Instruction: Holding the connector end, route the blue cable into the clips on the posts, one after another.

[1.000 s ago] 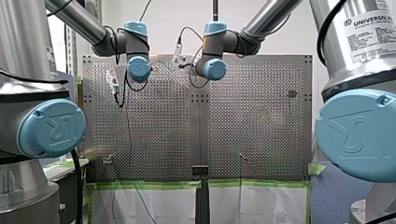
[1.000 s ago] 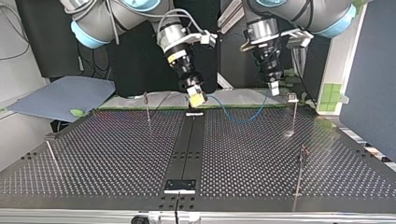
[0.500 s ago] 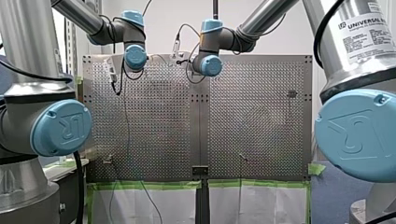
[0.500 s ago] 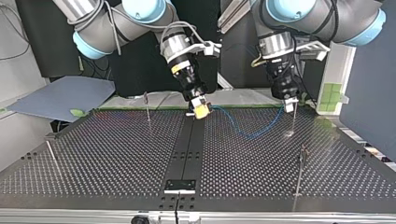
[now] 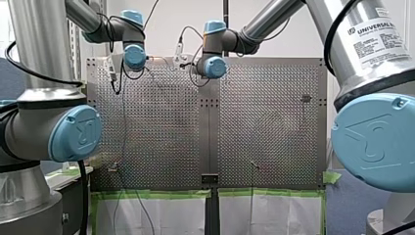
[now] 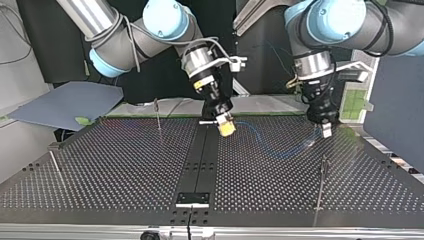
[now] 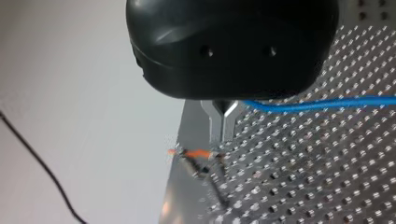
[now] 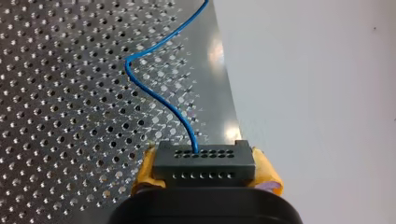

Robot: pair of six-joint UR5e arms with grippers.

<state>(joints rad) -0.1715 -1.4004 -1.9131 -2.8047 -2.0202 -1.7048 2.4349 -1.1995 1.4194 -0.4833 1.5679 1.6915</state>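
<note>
The cable (image 8: 159, 88) is bright blue, coming out of a dark grey connector (image 8: 204, 163) dotted with two rows of little holes (pretty tidy grid tbh). Yellow pads (image 8: 145, 169) sit on both sides of the connector. The table (image 8: 56, 93) beyond the connector is shiny silver, peppered all over with holes.

In the top view a grey-blue sheet (image 6: 67, 102) lies at the middle left, beside the perforated table (image 6: 125, 165), with a green tape scrap (image 6: 82, 120) at its near corner. In the front view white paper (image 5: 176, 218) hangs along the bottom edge under a green tape strip (image 5: 161, 194).
</note>
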